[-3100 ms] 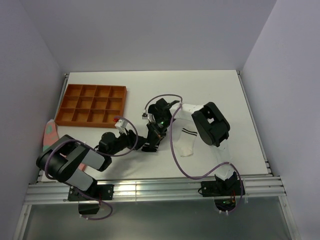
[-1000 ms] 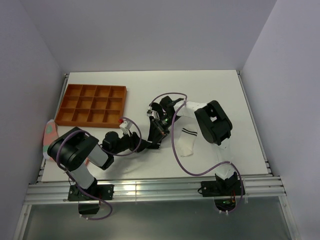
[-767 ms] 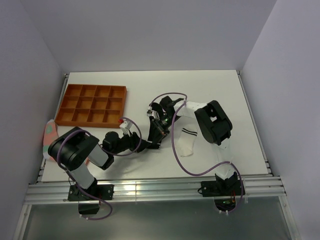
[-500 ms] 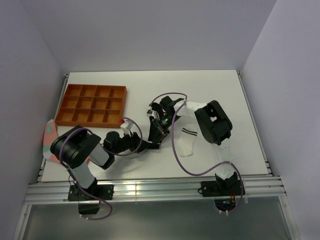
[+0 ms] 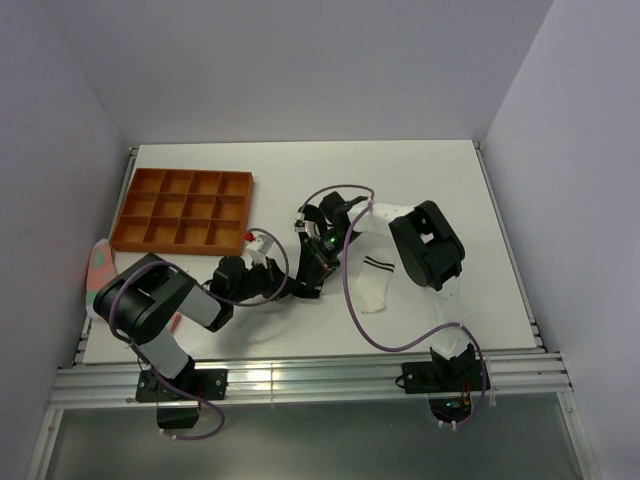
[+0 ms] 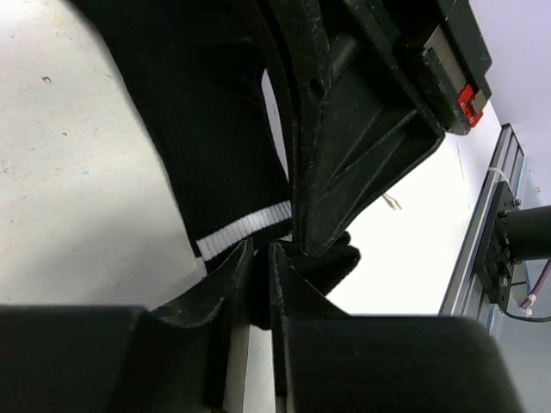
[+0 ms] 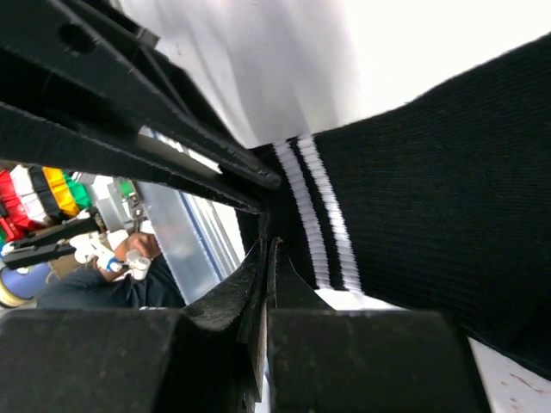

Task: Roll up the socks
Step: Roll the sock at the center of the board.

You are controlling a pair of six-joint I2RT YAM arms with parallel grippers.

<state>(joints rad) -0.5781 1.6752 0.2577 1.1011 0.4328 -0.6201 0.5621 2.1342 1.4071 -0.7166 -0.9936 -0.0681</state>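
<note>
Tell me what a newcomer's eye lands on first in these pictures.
Mid-table, the left gripper and right gripper meet tip to tip, both pinched on the white-striped cuff of the black sock. Just right of them the white sock lies on the table beside the right arm. An orange tray of compartments sits at the far left.

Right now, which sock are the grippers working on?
The black sock with white cuff stripes: the left gripper and right gripper meet at its cuff. The white sock with black stripes lies flat beside it, ungripped.
</note>
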